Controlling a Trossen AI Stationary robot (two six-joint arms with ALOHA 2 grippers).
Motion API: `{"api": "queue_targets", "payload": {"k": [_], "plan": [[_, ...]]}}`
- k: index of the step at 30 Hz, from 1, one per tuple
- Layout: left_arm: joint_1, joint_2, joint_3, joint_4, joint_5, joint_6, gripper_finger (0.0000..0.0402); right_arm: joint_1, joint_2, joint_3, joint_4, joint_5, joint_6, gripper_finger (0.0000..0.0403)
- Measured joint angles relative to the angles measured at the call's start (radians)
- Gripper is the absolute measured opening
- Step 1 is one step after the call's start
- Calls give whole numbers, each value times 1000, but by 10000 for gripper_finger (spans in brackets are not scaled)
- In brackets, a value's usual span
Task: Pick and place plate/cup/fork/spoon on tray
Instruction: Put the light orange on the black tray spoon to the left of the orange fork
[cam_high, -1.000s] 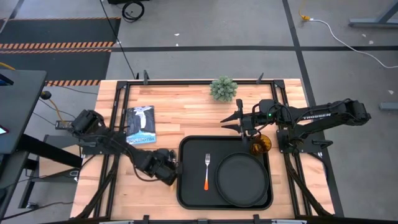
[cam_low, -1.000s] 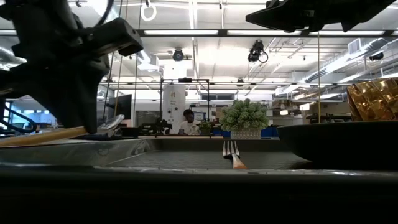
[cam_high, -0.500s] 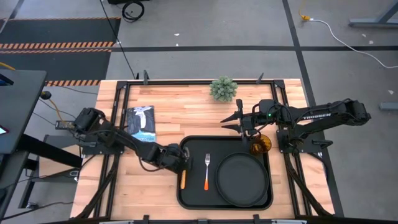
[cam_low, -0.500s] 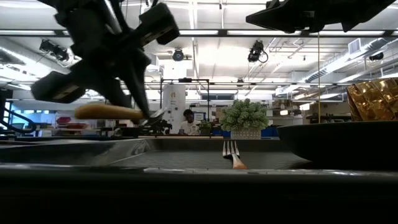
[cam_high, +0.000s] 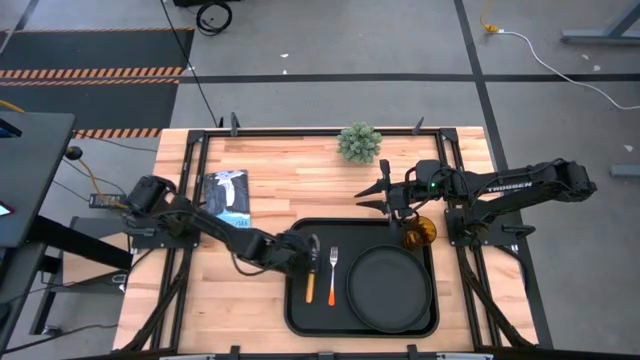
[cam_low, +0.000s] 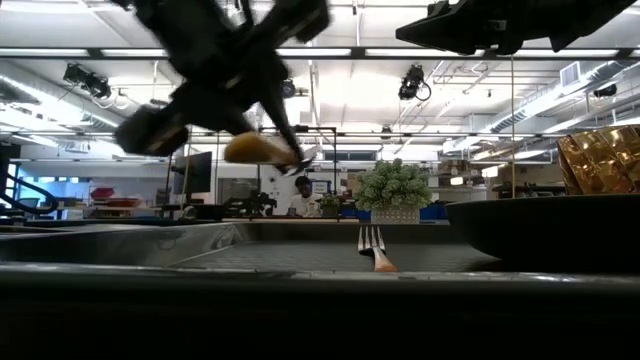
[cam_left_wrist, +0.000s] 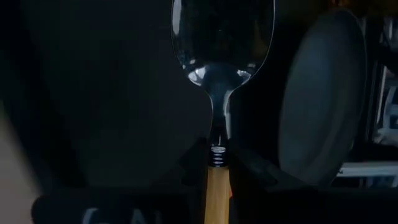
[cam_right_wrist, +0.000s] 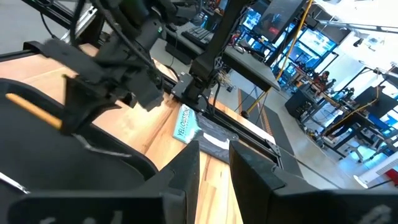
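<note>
My left gripper (cam_high: 305, 256) is over the left part of the black tray (cam_high: 300, 312), shut on the spoon (cam_left_wrist: 221, 50), whose yellow-orange handle (cam_high: 309, 286) points toward the table's near edge. The fork (cam_high: 333, 275) lies on the tray, and the round black plate (cam_high: 388, 290) lies on the tray's right part. The amber cup (cam_high: 420, 233) stands at the tray's far right corner. My right gripper (cam_high: 372, 198) is open and empty above the table, just beyond the tray's far edge. My left gripper pinches the spoon's handle at its bowl end (cam_left_wrist: 217, 177), just behind the silver neck, between its two fingers (cam_left_wrist: 250, 171). The fingers lie across the handle. The spoon is lifted clear of the tray (cam_low: 200, 250) and roughly level, its bowl (cam_low: 300, 160) toward the far edge.
A small potted plant (cam_high: 359, 143) stands at the table's far edge. A blue and white booklet (cam_high: 227, 200) lies on the table, left of the tray. Bare wood lies between the booklet and the plant.
My left gripper has carried the spoon from the tray's left edge toward the table's right, over the tray, and has risen. The spoon has turned only a little: its handle still points toward the near edge.
</note>
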Motion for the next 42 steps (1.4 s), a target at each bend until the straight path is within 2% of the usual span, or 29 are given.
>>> {"api": "queue_targets", "payload": {"k": [8,12,29,34,42], "plan": [[31,168,290,-296,47,129,52,0,0,0,0,0,0,93],[32,216,366,-414,47,137,52,0,0,0,-2,0,0,93],[31,263,364,-389,109,77,52,0,0,0,9,0,0,93],[36,285,363,-389,166,67,55,0,0,0,9,0,0,93],[55,315,364,-351,179,90,110,0,0,0,10,0,-1,93]]}}
